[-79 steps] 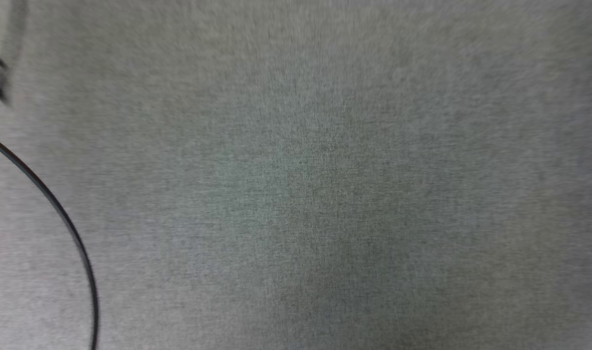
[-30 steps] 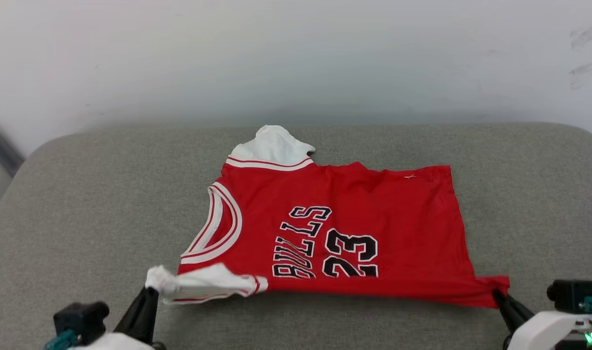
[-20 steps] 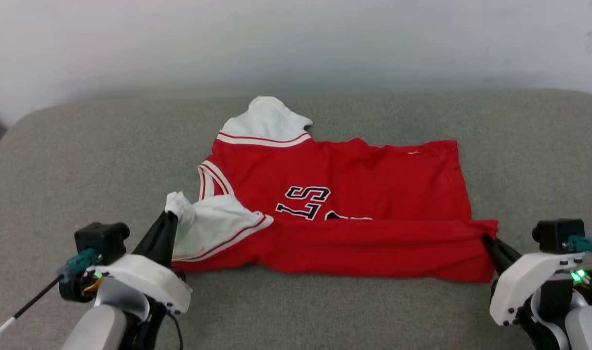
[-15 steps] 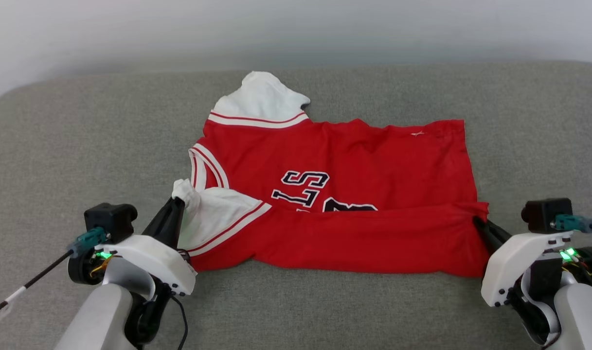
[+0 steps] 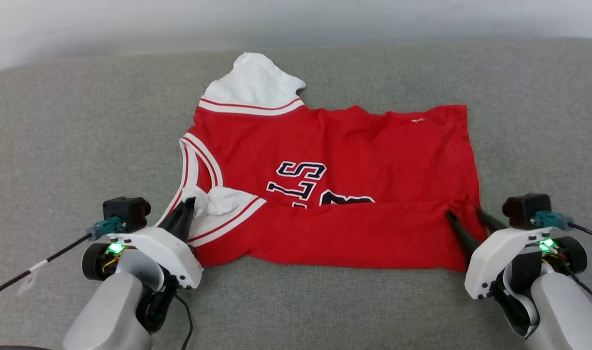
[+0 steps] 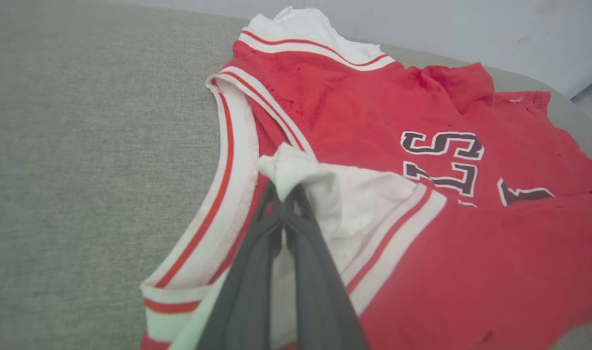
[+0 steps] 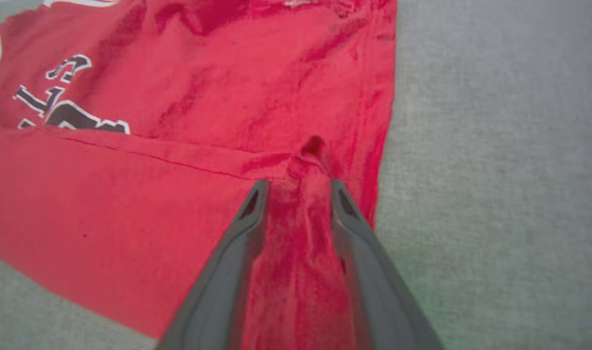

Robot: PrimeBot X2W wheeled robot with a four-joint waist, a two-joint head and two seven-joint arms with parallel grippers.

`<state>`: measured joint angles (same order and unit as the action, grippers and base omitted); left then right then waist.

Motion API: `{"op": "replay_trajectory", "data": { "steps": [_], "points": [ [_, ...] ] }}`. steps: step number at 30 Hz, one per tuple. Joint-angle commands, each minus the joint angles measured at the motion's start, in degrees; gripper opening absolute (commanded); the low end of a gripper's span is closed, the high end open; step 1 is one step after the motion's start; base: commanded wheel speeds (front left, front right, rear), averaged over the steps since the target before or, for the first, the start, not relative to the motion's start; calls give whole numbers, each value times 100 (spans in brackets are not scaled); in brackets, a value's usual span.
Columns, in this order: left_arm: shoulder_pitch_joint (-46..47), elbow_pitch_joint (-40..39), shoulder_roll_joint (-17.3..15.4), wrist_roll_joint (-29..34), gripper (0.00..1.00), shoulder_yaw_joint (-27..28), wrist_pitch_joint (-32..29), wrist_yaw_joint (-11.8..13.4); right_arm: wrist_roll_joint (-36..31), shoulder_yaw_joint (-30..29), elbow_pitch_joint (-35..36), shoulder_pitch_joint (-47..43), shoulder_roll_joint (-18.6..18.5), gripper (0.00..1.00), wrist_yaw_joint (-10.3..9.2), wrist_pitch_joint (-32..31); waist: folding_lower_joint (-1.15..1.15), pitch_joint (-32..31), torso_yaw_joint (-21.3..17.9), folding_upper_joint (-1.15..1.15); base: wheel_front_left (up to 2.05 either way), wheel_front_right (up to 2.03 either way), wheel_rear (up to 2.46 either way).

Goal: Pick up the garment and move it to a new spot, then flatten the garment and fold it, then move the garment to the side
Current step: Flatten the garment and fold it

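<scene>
Shirt flat on the grey cushion, right in the middle of the head view: red, white trim, collar out toward 9 o'clock, hem toward 3. The 6 o'clock edge is folded up over the body, and that flap covers the lower half of the black lettering. One white sleeve sticks out at 12 o'clock onto the bare cushion. The other sleeve is pulled up and in over the shoulder, just inside the striped collar.

Down at 8 o'clock, the left gripper has that sleeve. The left wrist view shows it plainly: both dark fingers pressed tight together, a bunched corner of white cloth pinched at the tips.

Over at 4 o'clock, the right gripper sits on the hem corner of the folded flap. Its fingers stand apart, and in the right wrist view a raised ridge of red cloth runs up between them to a small pucker just past the tips. Nothing is clamped there.

A green light glows on the left wrist and another on the right. A thin black cable runs off toward 8 o'clock. A pale wall stands behind the cushion at 12.
</scene>
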<state>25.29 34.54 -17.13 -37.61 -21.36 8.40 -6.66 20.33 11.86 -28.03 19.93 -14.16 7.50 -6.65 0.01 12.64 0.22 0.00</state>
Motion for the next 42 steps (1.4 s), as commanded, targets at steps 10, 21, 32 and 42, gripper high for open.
{"op": "replay_trajectory", "data": {
  "steps": [10, 21, 32, 42],
  "points": [
    [-6, -269, -565, -49, 100, 81, -336, 85, -32, -281, 771, -527, 77, 100, -2, 1167, -1, -859, -165, 0, 0, 0, 0],
    [-232, -1011, -1359, -749, 100, -111, -3057, 126, -224, -664, 1714, -1179, 407, 100, -2, 740, -1, -884, -445, 0, 0, 0, 0],
    [-715, -1139, -1594, -1456, 100, -53, -4639, 665, -272, -730, 1953, -1091, 688, 100, -2, 652, -1, -228, -805, 0, 0, 0, 0],
    [-863, -1125, -1262, -1734, 0, -183, -4879, 610, -79, -921, 1696, -922, 579, 100, -2, 298, -1, -150, -767, 0, 0, 0, 0]
  ]
}}
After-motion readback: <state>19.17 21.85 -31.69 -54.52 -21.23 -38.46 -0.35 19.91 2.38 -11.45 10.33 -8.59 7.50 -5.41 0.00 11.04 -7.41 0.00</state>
